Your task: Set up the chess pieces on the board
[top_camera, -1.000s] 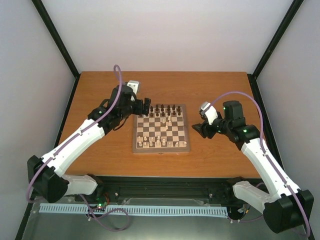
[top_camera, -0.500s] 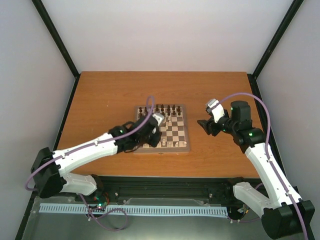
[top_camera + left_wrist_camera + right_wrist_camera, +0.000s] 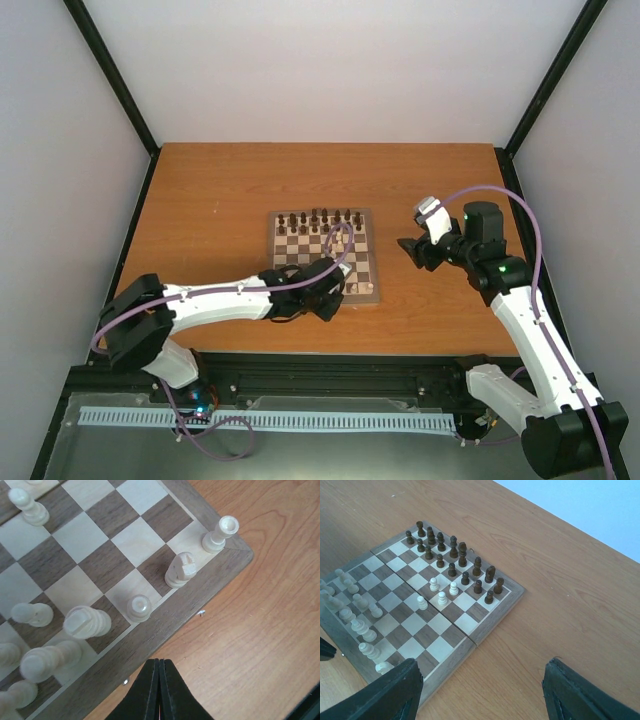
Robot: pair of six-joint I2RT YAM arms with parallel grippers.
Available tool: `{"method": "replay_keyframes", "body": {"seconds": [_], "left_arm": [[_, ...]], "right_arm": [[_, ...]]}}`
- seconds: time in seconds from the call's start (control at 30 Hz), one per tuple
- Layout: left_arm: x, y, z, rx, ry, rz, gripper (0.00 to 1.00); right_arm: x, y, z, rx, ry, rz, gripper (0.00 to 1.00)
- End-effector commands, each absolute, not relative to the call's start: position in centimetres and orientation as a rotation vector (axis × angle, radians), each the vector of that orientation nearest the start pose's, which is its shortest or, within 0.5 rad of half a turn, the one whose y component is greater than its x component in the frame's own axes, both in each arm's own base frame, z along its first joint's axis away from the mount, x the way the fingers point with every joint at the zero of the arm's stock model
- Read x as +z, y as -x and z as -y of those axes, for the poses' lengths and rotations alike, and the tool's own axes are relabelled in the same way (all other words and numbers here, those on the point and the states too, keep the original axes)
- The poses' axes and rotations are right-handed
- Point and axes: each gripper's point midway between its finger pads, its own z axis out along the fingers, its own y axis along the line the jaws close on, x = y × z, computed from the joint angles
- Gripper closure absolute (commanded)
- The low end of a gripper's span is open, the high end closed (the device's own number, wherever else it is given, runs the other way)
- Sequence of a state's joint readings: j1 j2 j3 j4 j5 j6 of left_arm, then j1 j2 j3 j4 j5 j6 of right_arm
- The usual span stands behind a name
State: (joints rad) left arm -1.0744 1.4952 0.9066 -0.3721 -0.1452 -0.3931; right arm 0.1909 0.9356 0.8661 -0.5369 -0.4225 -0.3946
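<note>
The board (image 3: 374, 268) lies mid-table. Dark chess pieces (image 3: 320, 218) fill its far rows, two deep in the right wrist view (image 3: 462, 550). Cream chess pieces (image 3: 360, 625) stand along the near side, and several cream pawns (image 3: 440, 597) stand mid-board. My left gripper (image 3: 332, 292) hovers over the board's near right part and hides some cream pieces from above. In the left wrist view it (image 3: 159, 661) is shut on nothing, tips above the board's frame (image 3: 150, 640), near a cream pawn (image 3: 138, 607) and a knight (image 3: 181, 570). My right gripper (image 3: 410, 250) hangs open right of the board (image 3: 498, 601), fingers (image 3: 395, 690) wide and empty.
The left arm's purple cable (image 3: 345, 245) loops over the board's right half. White walls and black corner posts (image 3: 115, 80) close in the table on three sides. Bare wood (image 3: 560, 605) lies between the board and the right gripper.
The left arm swung from the board's far left corner across to its near right edge, and its gripper went from open to shut. The right gripper rose slightly and stays open.
</note>
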Motion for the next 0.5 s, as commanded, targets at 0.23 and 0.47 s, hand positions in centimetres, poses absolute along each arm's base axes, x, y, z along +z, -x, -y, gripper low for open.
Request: {"method": "replay_keyframes", "body": {"seconds": [0.23,0.47], "left_arm": [[8.0,-22.0,34.4,-0.368,-0.724,-2.432,0.99],[7.2,-22.5,34.5,-0.322,-0.726,-2.439,0.99]], "right_arm": [[24.2,-28.2,-12.5,0.336,0.842,-1.934,0.33],[24.3,-28.0,-12.6,0.340,0.845,-1.930,0.33]]}}
